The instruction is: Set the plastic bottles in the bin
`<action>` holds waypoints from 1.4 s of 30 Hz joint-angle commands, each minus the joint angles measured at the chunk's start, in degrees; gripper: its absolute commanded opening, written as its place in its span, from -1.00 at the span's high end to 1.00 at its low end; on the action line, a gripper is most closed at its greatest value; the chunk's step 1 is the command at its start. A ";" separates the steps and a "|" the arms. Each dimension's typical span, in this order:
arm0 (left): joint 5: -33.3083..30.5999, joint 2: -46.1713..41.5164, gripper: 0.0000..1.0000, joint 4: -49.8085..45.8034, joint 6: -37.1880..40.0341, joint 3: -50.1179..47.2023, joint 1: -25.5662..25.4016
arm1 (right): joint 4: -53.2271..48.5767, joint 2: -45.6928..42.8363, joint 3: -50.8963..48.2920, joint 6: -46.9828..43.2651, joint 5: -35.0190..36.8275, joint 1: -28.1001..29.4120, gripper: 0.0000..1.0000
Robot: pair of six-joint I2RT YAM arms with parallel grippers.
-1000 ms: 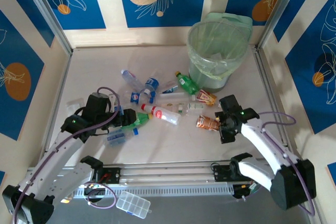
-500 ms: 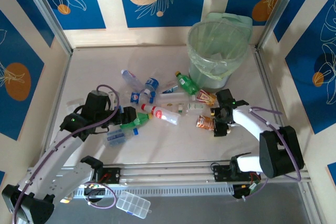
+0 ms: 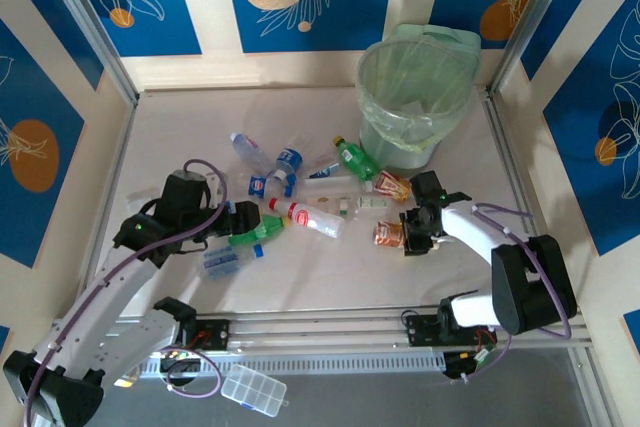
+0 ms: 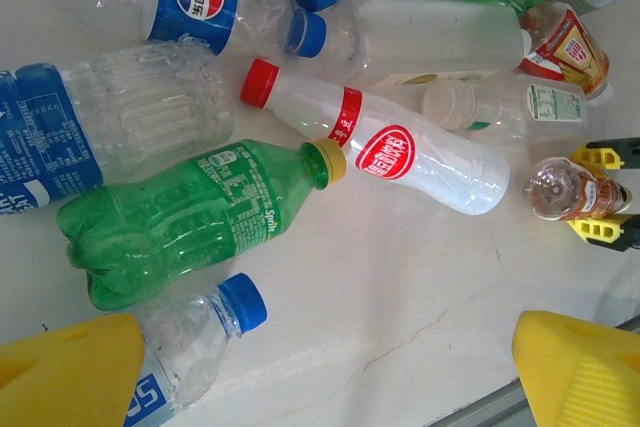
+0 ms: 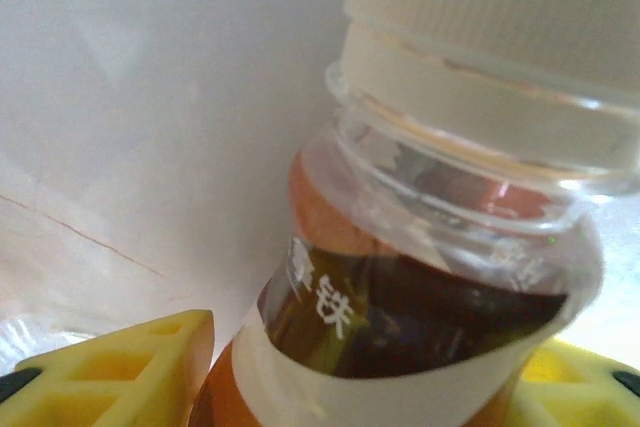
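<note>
A pale counter (image 3: pixel 320 272) sits inside blue-and-cream walls. The right tool (image 3: pixel 405 234) presses its yellow fingers (image 5: pixel 110 372) against both sides of a brown-labelled bottle (image 5: pixel 420 287), whose white cap points away from the tool. The left tool (image 4: pixel 325 372) is spread wide and holds nothing. A green bottle (image 4: pixel 190 217) lies just ahead of it, among other plastic bottles (image 3: pixel 300 187) scattered between the tools. The bin (image 3: pixel 378 117) stands far right, well apart.

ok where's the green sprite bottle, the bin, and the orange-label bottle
green sprite bottle (image 4: pixel 190 217), left wrist view, middle of its body
bin (image 3: pixel 400 147), top external view, front wall
orange-label bottle (image 5: pixel 400 327), right wrist view, on its label
</note>
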 commanded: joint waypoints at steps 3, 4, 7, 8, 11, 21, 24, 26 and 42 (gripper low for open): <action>3.26 0.47 -0.88 -0.14 -0.72 1.67 -0.27 | -4.48 -5.64 -1.35 -1.04 -0.04 -0.28 0.11; 3.61 0.42 -0.88 -0.01 -0.77 1.67 -0.27 | -5.19 -6.87 -1.32 -1.61 0.19 -0.20 0.12; 4.55 0.16 -0.88 0.05 -0.31 2.17 -0.32 | -7.70 -10.84 -0.76 -4.09 1.62 0.76 0.12; 4.81 0.07 -0.88 -0.13 0.01 2.44 -0.32 | -8.13 -12.20 -0.65 -5.31 2.00 1.09 0.12; 5.38 0.07 -0.88 -0.54 0.67 3.38 -0.35 | -8.96 -15.50 0.48 -10.32 2.55 2.76 0.13; 10.06 0.24 -0.88 -0.08 5.82 6.62 -0.90 | -6.62 -21.94 6.16 -31.16 10.51 18.43 0.17; 10.59 0.76 -0.88 -1.02 7.45 7.38 -3.11 | -5.17 -21.97 8.33 -37.98 13.90 24.38 0.20; 7.87 0.71 -0.88 -2.15 7.84 7.22 -4.82 | -4.31 -21.24 9.99 -41.93 15.98 28.25 0.20; -8.32 -2.27 -0.90 -5.56 5.53 5.00 -5.19 | -0.67 -8.44 36.21 -74.36 23.62 37.76 0.18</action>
